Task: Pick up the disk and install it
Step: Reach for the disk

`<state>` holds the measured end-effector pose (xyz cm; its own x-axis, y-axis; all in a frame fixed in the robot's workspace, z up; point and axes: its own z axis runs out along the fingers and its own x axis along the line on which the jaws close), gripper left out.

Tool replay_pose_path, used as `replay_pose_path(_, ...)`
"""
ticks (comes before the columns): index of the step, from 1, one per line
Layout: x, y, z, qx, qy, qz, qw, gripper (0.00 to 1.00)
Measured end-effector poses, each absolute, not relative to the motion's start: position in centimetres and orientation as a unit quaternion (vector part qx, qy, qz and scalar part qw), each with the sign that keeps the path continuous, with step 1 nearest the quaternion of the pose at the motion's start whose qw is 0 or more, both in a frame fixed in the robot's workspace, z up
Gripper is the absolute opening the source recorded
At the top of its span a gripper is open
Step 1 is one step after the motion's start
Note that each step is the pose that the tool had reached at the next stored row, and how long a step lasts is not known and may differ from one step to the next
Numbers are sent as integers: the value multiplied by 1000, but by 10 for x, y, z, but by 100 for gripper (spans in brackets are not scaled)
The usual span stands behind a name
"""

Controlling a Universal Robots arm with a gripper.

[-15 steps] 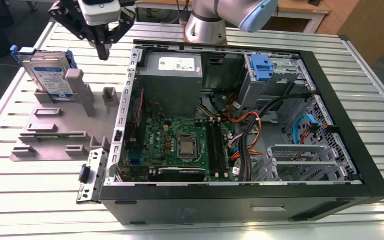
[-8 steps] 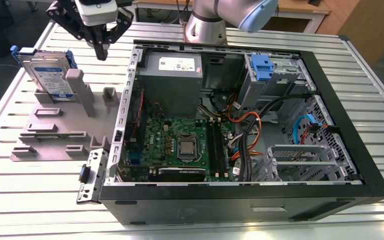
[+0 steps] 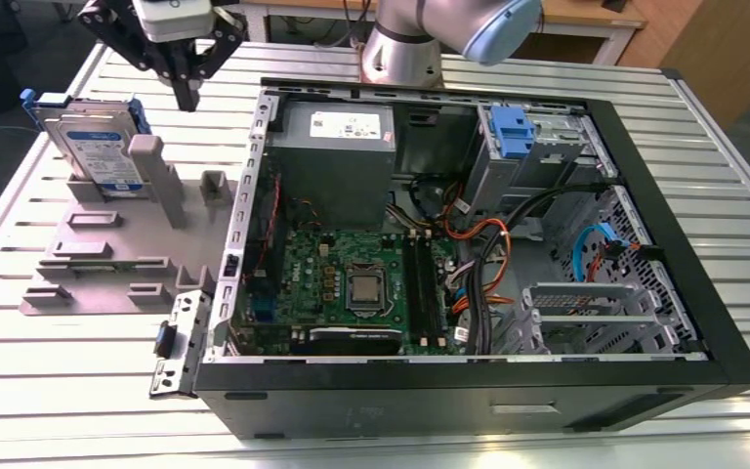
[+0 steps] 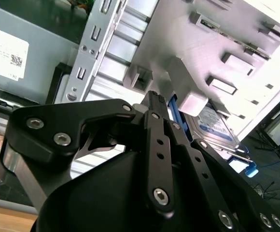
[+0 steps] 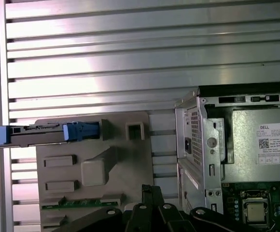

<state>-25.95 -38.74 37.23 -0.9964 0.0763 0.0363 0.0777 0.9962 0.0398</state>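
Your jaws are pressed together, holding nothing, above the grey stand [image 3: 102,249] on the table [image 3: 36,391]. The disk [image 3: 91,145] stands on edge in that stand, just beside and below the jaws, its top edge free for gripping. The open case [image 3: 414,403] lies on their other side.

My worktop [image 3: 75,391] is a silver aluminium table built of long ribbed slats. Two things lie directly on it. A flat grey plastic fixture plate [image 3: 102,254] with moulded blocks and slots sits toward the exterior view's left. Just beside it, a black metal computer case [image 3: 479,396] lies on its side, open face up. In the first wrist view, a narrow strip of bare slats shows between them.
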Motion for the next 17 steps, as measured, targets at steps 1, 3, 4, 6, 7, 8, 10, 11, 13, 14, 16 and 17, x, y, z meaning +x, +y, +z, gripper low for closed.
replay_pose_path(1,-261,-386,372,-39,-999,-21,17,11)
replay_pose_path(3,-265,-384,372,-38,-999,-21,17,11)
replay_pose_path(4,-268,-383,372,-38,-999,-21,17,11)
replay_pose_path(6,-273,-382,371,-39,-999,-21,17,11)
replay_pose_path(7,-274,-382,371,-39,-999,-21,17,11)
replay_pose_path(8,-275,-382,371,-39,-999,-21,17,11)
replay_pose_path(10,-275,-382,371,-38,-999,-21,17,11)
replay_pose_path(11,-275,-382,371,-38,-999,-21,17,11)
replay_pose_path(13,-276,-382,371,-39,-999,-21,17,11)
replay_pose_path(14,-276,-382,371,-39,-999,-21,17,11)
replay_pose_path(16,-276,-382,371,-39,-999,-21,17,11)
replay_pose_path(17,-277,-382,371,-39,-999,-21,17,11)
